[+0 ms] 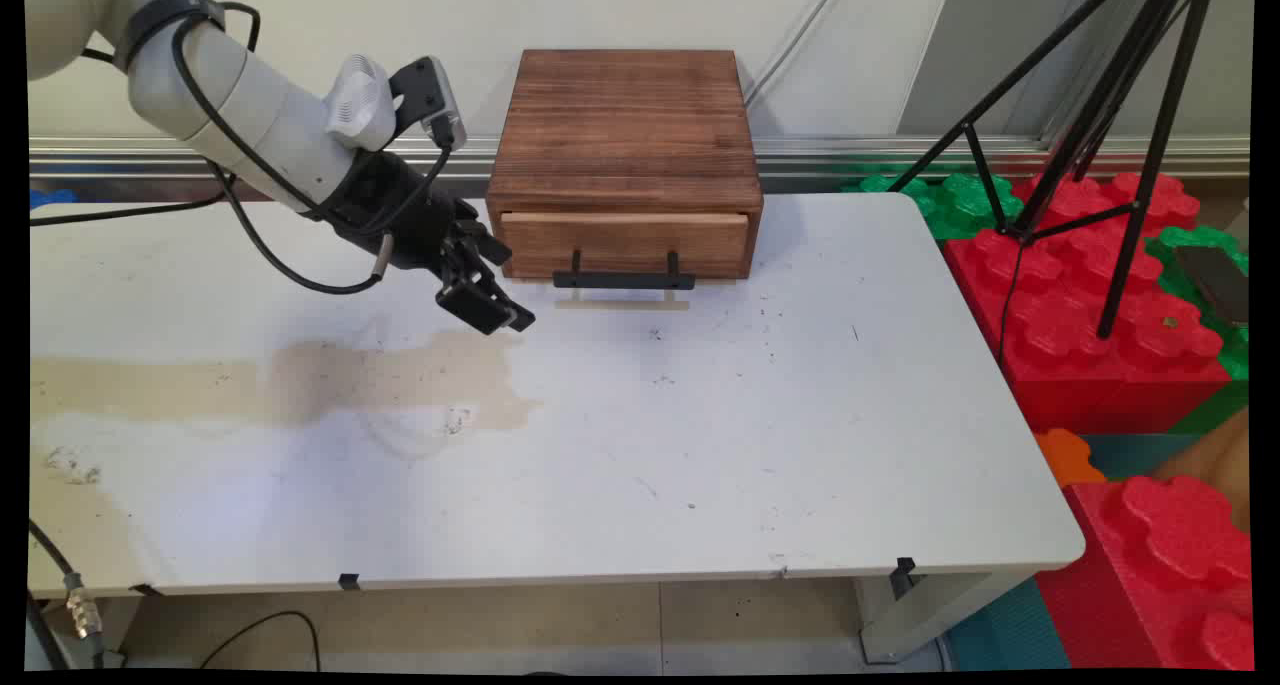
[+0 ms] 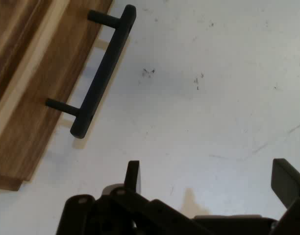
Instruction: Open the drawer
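1. Hand (image 1: 487,305) hangs low over the white bench (image 1: 700,445), holding nothing; the hand view shows its fingers (image 2: 133,175) spread wide.
2. Wooden drawer box (image 1: 627,155) stands just beyond the hand; its black handle (image 1: 623,279) is near the fingertips, not touching.
3. Only the main view shows the arm's tan shadow (image 1: 400,375) below the hand, a black tripod (image 1: 1100,135) and red blocks (image 1: 1090,335) far off the bench's other end.

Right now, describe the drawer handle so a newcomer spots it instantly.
Find the brown wooden box at the table's far edge, against the wall. Its paler drawer front faces the near side. The handle is the black bar along that front's lower edge, on two short posts, just right of the gripper.
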